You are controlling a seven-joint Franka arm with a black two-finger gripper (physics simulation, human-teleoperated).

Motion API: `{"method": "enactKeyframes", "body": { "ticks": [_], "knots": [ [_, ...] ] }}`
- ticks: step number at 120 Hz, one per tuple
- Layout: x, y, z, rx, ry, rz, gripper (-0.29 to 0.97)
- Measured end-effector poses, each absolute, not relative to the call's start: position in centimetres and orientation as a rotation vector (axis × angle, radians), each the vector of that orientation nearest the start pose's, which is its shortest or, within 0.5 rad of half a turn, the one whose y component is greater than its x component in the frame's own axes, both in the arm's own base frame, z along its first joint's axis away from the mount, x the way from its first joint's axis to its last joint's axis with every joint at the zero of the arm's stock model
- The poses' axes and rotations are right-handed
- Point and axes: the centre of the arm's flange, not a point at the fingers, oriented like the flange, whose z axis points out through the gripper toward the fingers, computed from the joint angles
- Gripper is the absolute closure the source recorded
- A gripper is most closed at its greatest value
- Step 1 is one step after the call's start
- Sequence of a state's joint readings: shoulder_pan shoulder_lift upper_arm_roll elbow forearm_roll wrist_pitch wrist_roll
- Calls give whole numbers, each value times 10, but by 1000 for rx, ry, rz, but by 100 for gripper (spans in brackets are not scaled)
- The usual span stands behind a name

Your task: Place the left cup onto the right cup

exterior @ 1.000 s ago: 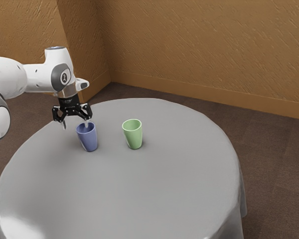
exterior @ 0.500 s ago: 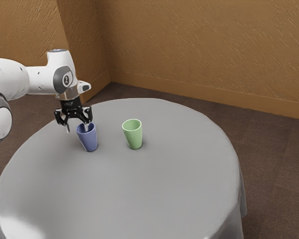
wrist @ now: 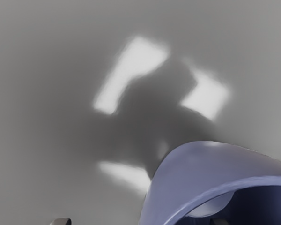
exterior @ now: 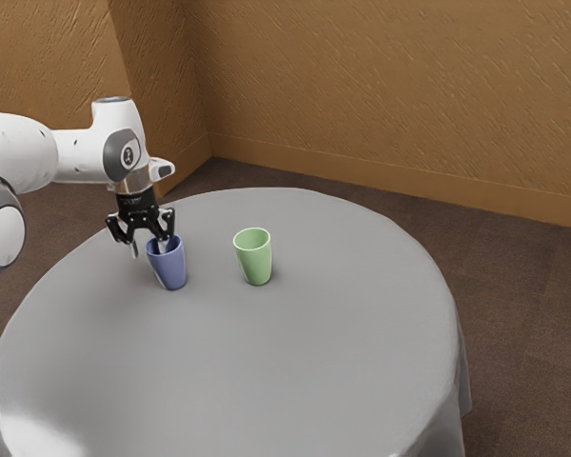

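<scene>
Over the table, exterior view: a white seven-joint arm [exterior: 62, 157] reaches in from the exterior view's left and points a black two-finger gripper [exterior: 147, 248] straight down.
Hand state: the fingers stand apart, astride the rim of a blue-violet tapered plastic cup [exterior: 169, 268]; one finger dips inside the cup's mouth, the other hangs outside its wall.
Grip: no clamp can be seen; the outer finger looks to be just clear of the wall.
Left cup: the blue-violet cup stands on the table directly under the hand, leaning slightly, mouth up.
Right cup: a pale green tapered plastic cup [exterior: 255, 259] stands upright, mouth up, near the hand on the side toward the exterior view's right, apart from the blue-violet cup.
Table: a round table under a smooth grey cloth [exterior: 285, 371] carries both cups.
Room: tan rough-plaster walls [exterior: 390, 86] and a dark brown floor [exterior: 523, 286] lie beyond the hand.

Wrist view, cup: the blue-violet cup [wrist: 201, 168] looms blurred just under the hand, its curved rim and dark inside facing the camera.
Fingers: one dark fingertip [wrist: 61, 221] sits outside the cup wall with bare cloth between them; another shows inside the rim.
Cloth: the grey table cloth [wrist: 42, 70] under the hand bears the hand's dark shadow [wrist: 154, 117] and bright patches of light [wrist: 131, 72].
</scene>
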State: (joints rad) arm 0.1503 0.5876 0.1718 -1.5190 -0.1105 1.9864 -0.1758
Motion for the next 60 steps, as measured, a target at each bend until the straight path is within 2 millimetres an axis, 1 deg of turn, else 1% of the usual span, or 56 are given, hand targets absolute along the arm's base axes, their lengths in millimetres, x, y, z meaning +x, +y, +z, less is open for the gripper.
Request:
{"method": "enactKeyframes", "body": {
  "ticks": [21, 43, 60],
  "knots": [
    [663, 195, 312, -3039, -817, 177, 37],
    [665, 189, 310, -3048, -804, 179, 40],
    [665, 188, 310, -3050, -801, 179, 43]
  ]
}}
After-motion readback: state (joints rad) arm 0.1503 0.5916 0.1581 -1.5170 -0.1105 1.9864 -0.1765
